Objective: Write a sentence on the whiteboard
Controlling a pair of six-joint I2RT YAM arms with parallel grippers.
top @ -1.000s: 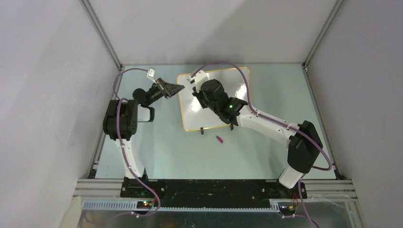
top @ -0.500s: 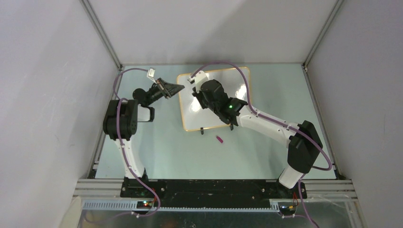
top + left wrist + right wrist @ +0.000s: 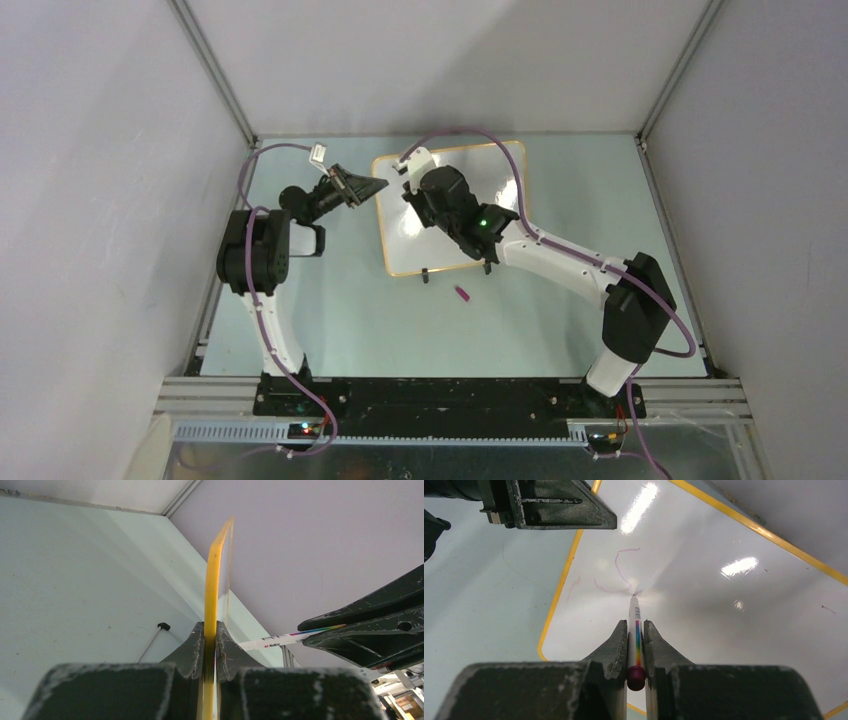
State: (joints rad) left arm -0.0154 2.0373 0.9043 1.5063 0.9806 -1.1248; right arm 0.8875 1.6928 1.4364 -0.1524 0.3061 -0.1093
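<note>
Writing has barely begun: the left gripper [image 3: 210,647] clamps the whiteboard [image 3: 734,610] by its left frame edge, the right gripper [image 3: 635,626] pinches a rainbow-banded marker [image 3: 636,642] whose tip seemingly touches the board beside a faint purple stroke [image 3: 617,570], so next comes steady, light dragging.

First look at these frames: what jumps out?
The right end effector pinches a rainbow-striped marker, its tip at the glossy whiteboard beside a faint purple stroke. The left end effector clamps the board's orange-yellow edge on its left side. A small purple piece lies on the table just in front of the board.
</note>
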